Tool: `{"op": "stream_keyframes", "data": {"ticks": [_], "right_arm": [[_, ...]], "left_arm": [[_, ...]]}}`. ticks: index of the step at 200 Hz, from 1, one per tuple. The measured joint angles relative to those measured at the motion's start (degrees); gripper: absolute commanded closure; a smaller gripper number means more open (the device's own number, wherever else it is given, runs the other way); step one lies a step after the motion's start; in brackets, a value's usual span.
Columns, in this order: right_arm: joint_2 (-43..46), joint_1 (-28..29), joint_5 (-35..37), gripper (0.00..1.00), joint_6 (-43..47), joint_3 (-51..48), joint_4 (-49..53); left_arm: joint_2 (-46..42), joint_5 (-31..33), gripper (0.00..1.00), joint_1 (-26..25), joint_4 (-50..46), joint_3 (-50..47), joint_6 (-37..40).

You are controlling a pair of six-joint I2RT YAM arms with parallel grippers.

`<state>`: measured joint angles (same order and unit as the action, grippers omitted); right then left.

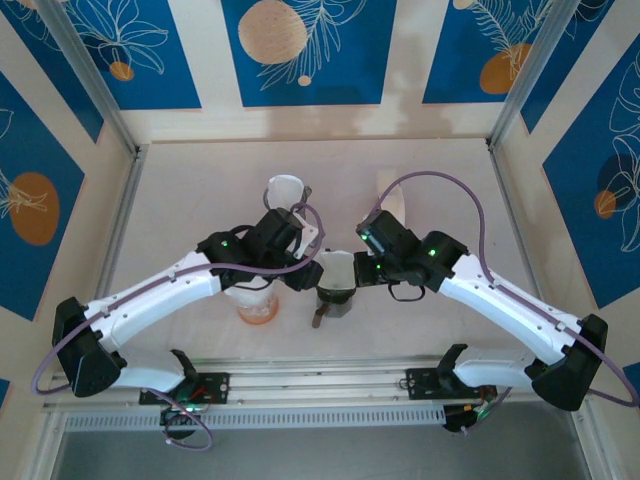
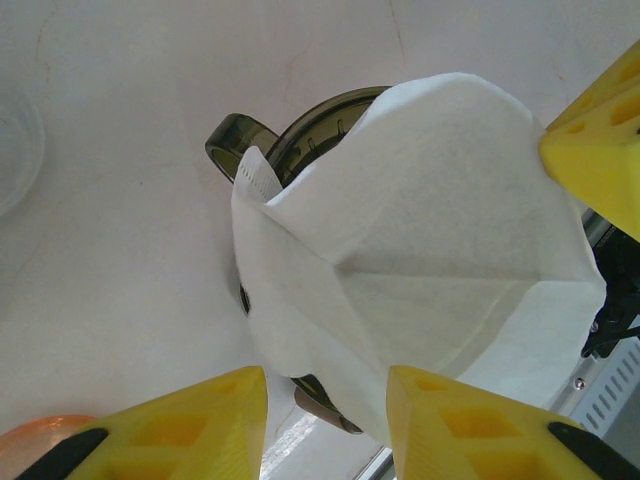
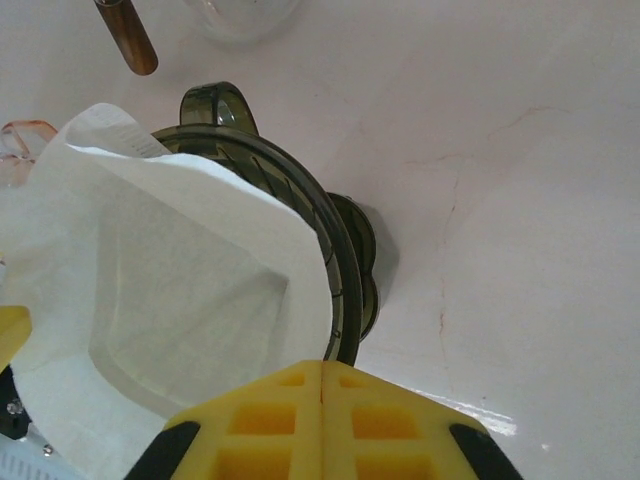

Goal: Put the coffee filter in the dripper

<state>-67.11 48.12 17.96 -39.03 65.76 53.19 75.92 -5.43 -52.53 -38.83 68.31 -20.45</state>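
Right hand (image 3: 320, 375) has its two yellow fingers (image 3: 270, 420) pressed flat together with no gap. Their tips sit at the rim of the coffee filter (image 3: 170, 290), where the paper meets the dripper (image 3: 335, 255); whether a fold of paper is nipped between them I cannot tell. Left hand (image 2: 326, 385) hangs at the filter's other side with its fingers apart and bare table (image 2: 120, 250) showing in the gap. It grips nothing, though the filter's lower edge lies close by one finger. The dark, translucent dripper stands toward the near edge of the table, about midway between the left and right edges. The white filter is opened into a cone and sits in the dripper's mouth, but askew: one side spills out over the rim instead of lying against the wall. As thin paper it looks feather-light and limp, likely to crease, tear or spring back up. A gentle pinch at the upper rim or along the crimped seam seems best, easing the cone down evenly. The dripper itself looks light and may slide if pushed sideways.
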Motion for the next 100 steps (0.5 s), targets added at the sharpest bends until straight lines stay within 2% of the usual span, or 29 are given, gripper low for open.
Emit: {"op": "stream_keyframes", "data": {"ticks": [100], "right_arm": [[-2.6,1.8,3.1,0.96,0.0,1.0,0.9]], "left_arm": [[0.5,2.9,0.62,0.0,0.2,0.0,0.0]]}}
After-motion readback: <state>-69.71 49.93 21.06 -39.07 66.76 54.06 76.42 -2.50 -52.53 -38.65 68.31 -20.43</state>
